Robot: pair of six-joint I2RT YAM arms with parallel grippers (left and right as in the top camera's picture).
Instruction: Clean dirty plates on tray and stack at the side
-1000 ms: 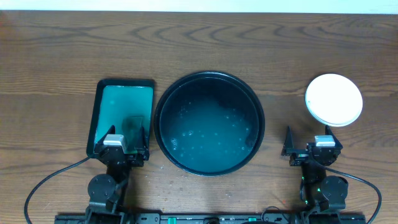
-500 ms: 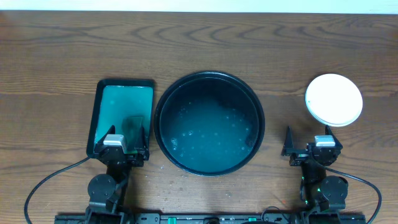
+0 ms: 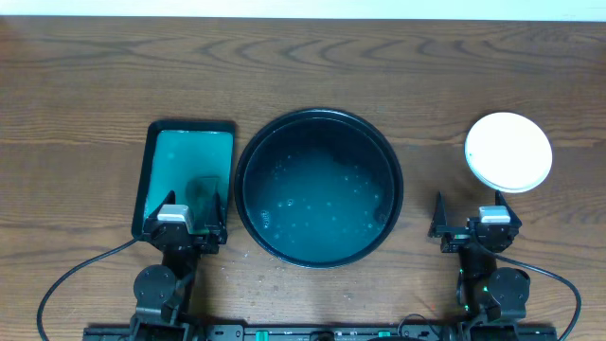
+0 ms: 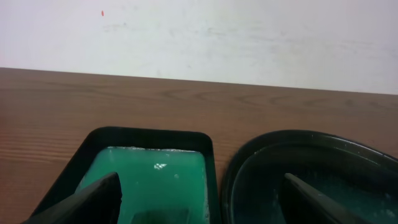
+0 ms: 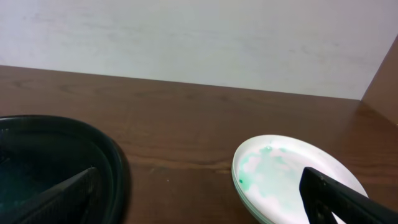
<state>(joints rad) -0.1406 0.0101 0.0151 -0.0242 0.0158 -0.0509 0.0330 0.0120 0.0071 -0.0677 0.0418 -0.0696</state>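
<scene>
Right of the tray (image 3: pixel 318 113), plates (image 3: pixel 508 152) (top one seemingly green-smeared); left gripper (image 4: pixel 201 182) and right gripper (image 5: pixel 199 172) gape wide.

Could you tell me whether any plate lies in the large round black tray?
No, the large round black tray holds none; the small white plates sit stacked beside it.

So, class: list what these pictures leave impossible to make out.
1. How many plates are in the stack: overhead shows only the top one; the right wrist view crops it, and a finger covers part.
2. The dark patch in the green tray: blurred overhead, cropped in the left wrist view.
</scene>
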